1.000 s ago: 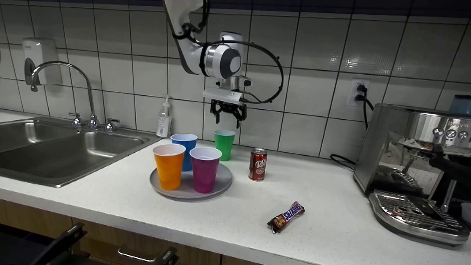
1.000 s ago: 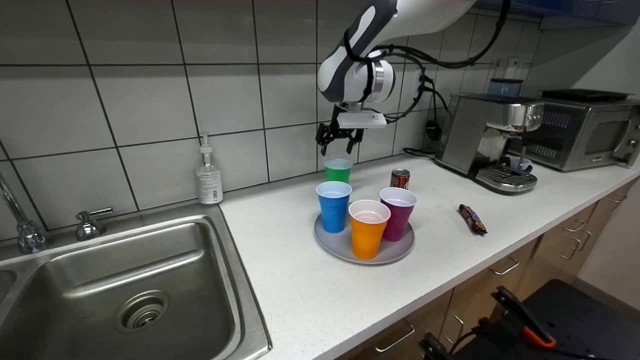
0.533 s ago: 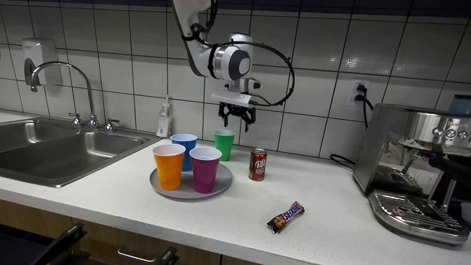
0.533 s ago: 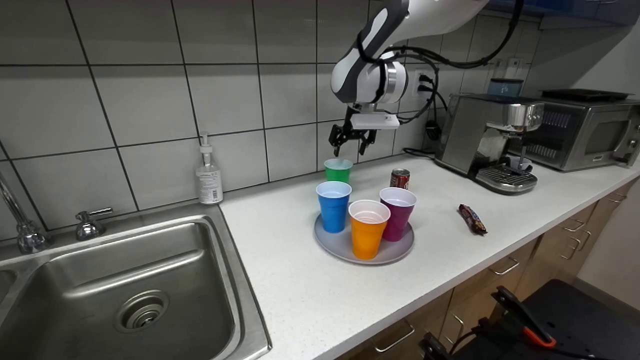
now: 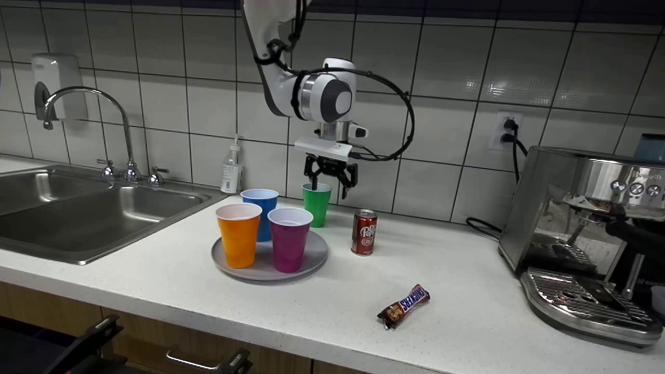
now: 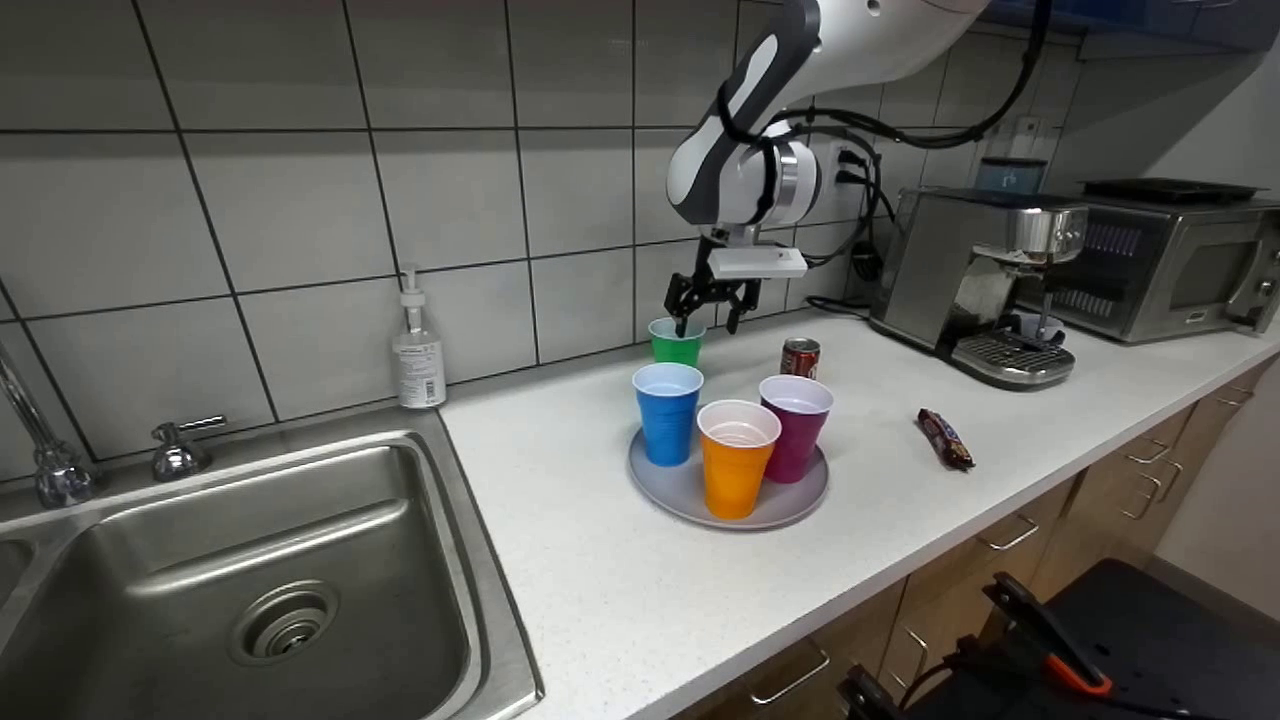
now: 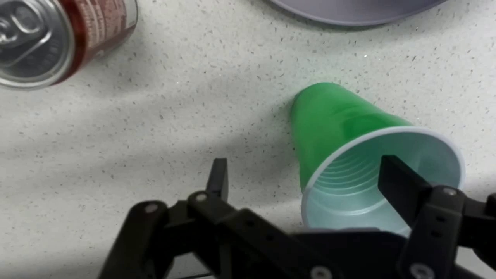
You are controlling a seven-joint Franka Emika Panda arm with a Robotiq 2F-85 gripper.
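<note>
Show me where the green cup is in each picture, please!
In an exterior view: green cup near the middle, left of the red can.
In an exterior view: green cup near the middle, behind the blue cup, left of the red can.
In the wrist view: green cup right of the middle, red can top left.
Landmark in all three: the red can.
</note>
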